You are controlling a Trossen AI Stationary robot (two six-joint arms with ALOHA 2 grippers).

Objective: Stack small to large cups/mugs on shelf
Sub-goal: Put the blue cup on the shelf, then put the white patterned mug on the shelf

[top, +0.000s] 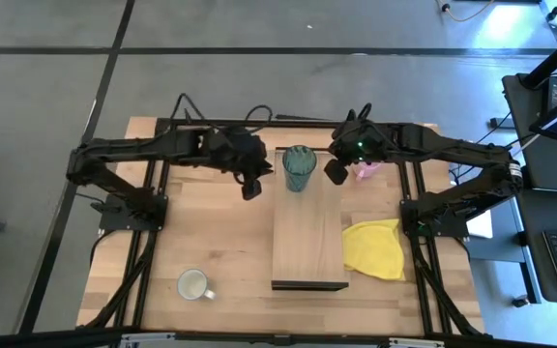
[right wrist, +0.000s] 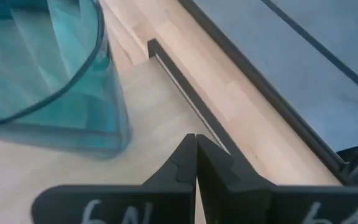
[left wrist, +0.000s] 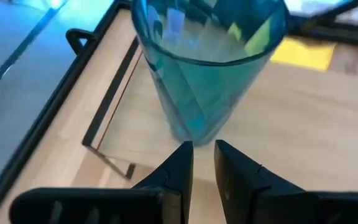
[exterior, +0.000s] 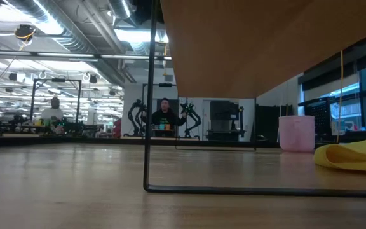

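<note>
The teal tumbler (top: pixel 299 167) stands upright on its base at the far end of the light-wood shelf (top: pixel 307 242). It also shows in the left wrist view (left wrist: pixel 204 68) and the right wrist view (right wrist: pixel 42 74). My left gripper (top: pixel 251 186) hovers just left of the tumbler, its fingers (left wrist: pixel 204 163) a narrow gap apart and empty. My right gripper (top: pixel 337 172) hovers just right of it, shut and empty (right wrist: pixel 196 152). The pink mug (top: pixel 364 172) stands on the table behind my right gripper, partly hidden; the low view shows it too (exterior: pixel 296 133). The white mug (top: pixel 193 284) stands near the table's front left.
A yellow cloth (top: pixel 375 247) lies on the table right of the shelf. The shelf's thin dark leg frame (exterior: pixel 150 127) stands on the tabletop. Black frame rails (top: pixel 153 242) run along the table's sides. People show in the room beyond the table (exterior: pixel 164 114).
</note>
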